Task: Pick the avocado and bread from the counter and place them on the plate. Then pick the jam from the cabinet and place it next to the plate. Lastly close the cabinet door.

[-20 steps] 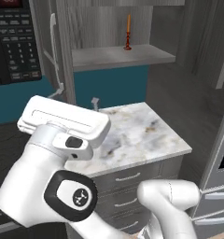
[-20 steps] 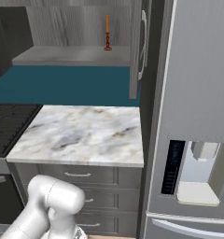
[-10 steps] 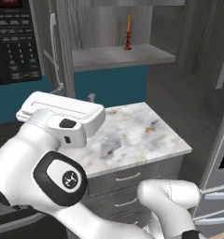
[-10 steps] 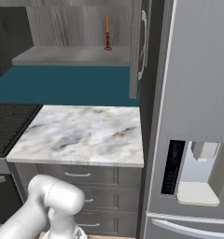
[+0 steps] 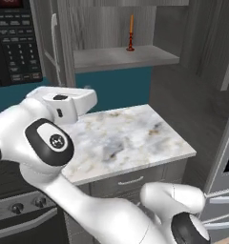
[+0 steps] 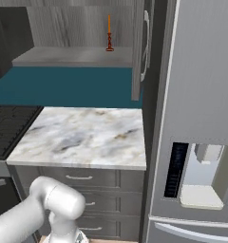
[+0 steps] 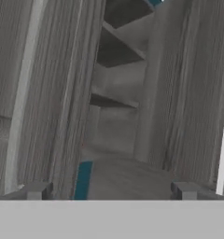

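Gripper (image 7: 109, 191) wide open, cabinet (image 7: 118, 93) shelves ahead btwn fingertips (image 7: 37, 190), untouched

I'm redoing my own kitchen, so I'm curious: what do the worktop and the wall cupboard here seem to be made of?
The counter looks like polished marble: white-grey with brown and grey veins. The cabinet and the cabinet door look like matte grey wood or a wood-look laminate, going by the straight grain lines. The door's handle looks like brushed metal.

Counter (image 6: 82, 137) bare; candlestick (image 6: 109, 34) on cabinet (image 6: 73, 56) shelf; door (image 6: 138, 47) ajar.
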Controlling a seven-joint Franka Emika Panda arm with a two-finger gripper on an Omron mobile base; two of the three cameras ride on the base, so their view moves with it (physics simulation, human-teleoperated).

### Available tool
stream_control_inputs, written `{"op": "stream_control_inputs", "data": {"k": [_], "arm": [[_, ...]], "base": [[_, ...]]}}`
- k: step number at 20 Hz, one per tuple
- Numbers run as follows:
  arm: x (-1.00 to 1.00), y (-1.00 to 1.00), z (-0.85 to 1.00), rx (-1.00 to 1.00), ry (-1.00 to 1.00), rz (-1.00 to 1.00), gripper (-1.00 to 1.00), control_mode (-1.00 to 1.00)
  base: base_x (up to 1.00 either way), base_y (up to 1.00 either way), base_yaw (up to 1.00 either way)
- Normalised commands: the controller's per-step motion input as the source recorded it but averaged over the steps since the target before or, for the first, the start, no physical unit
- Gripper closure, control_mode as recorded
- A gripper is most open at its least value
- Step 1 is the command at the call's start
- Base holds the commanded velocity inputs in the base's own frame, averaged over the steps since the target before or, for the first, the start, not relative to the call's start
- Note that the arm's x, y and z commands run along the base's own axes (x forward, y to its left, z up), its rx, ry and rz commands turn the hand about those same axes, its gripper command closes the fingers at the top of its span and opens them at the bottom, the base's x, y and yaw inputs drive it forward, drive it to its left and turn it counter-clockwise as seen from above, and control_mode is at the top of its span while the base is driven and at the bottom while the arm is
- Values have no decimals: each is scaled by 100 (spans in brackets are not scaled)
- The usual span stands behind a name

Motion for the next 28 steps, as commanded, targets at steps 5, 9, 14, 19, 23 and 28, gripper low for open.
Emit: {"op": "stream_control_inputs", "data": {"k": [5,9,14,19,23,28], "arm": [[98,-22,-19,2,19,-3,-100,-100],[89,-53,-23,6,14,0,-100,-100],[90,-70,-33,6,2,0,-100,-100],[69,-73,-59,4,-10,8,-100,-100],[57,-70,-63,1,-20,12,-100,-100],[98,-42,-17,5,-18,5,-100,-100]], "base": [[0,0,0],[0,0,0],[0,0,0],[0,0,0],[0,0,0],[0,0,0]]}}
